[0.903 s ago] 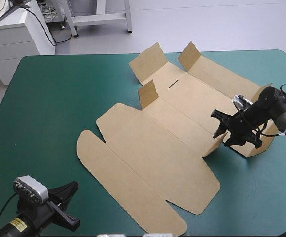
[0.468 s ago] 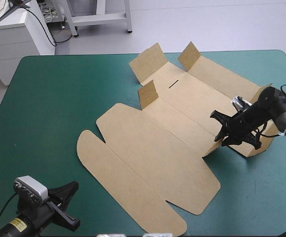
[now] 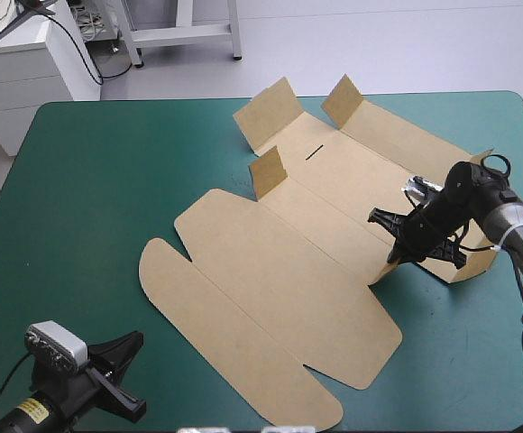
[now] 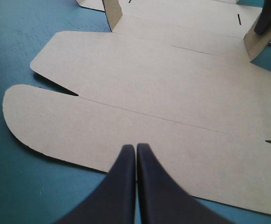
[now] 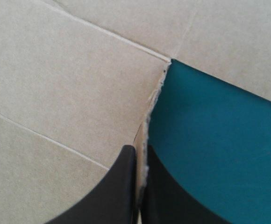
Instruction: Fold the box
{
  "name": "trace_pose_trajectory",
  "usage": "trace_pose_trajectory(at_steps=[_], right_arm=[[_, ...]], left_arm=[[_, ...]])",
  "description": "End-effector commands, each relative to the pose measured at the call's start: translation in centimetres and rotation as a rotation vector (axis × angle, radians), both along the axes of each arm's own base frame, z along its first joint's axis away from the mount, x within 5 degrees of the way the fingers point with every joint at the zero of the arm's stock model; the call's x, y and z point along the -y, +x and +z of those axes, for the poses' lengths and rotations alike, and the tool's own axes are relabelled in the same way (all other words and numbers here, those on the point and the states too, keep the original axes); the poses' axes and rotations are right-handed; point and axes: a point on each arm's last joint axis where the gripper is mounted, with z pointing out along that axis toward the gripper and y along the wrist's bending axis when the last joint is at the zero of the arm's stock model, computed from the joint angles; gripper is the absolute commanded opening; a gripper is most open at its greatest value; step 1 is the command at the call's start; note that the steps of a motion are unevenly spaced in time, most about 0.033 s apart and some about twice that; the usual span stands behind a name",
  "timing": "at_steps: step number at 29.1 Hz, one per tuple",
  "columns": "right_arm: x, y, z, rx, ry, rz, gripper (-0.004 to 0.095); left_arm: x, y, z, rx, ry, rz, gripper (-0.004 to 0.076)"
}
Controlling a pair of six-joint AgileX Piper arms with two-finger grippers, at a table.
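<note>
Left arm on my end sits low and back near me, left gripper (image 4: 136,148) pressed together into one point. Right arm reaches in with the wrist tipped down, right gripper (image 5: 139,149) pinched all but tight on an edge of the box (image 5: 56,74), one black finger each side.

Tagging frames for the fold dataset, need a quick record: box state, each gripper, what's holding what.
box: brown sheet, mostly flat on the teal-green table
small flaps: upright at the far end
right gripper: fingers shut on the box's edge at its right side
left gripper: fingers shut, holding nothing, just short of the box's rounded near flap
fold stage: early, no walls tucked
</note>
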Motion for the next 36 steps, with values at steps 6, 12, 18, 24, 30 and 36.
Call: trace_pose_trajectory(at_steps=[6, 12, 18, 24, 30, 36], right_arm=[[-0.2, 0.0, 1.8, 0.076, 0.013, -0.009, -0.0013], [-0.1, 0.0, 1.7, 0.073, 0.010, -0.016, -0.0013], [0.0, 0.5, 1.9, 0.068, -0.014, 0.008, -0.0013], [1.3, 2.5, 2.6, 0.021, -0.193, 0.102, -0.0013], [1.3, 7.3, 3.7, 0.120, -0.259, 0.251, -0.0012], [0.4, 11.1, 2.7, 0.201, -0.297, 0.476, -0.0011]], left_arm=[[0.1, 0.4, 1.2, 0.047, -0.058, 0.019, -0.0008], [0.1, 0.4, 1.2, 0.047, -0.058, 0.019, -0.0008], [0.1, 0.4, 1.2, 0.047, -0.058, 0.019, -0.0008], [0.0, 0.4, 1.2, 0.049, -0.058, 0.020, -0.0008], [0.0, 0.4, 1.2, 0.047, -0.058, 0.020, -0.0008], [0.0, 0.4, 1.2, 0.047, -0.058, 0.020, -0.0008]])
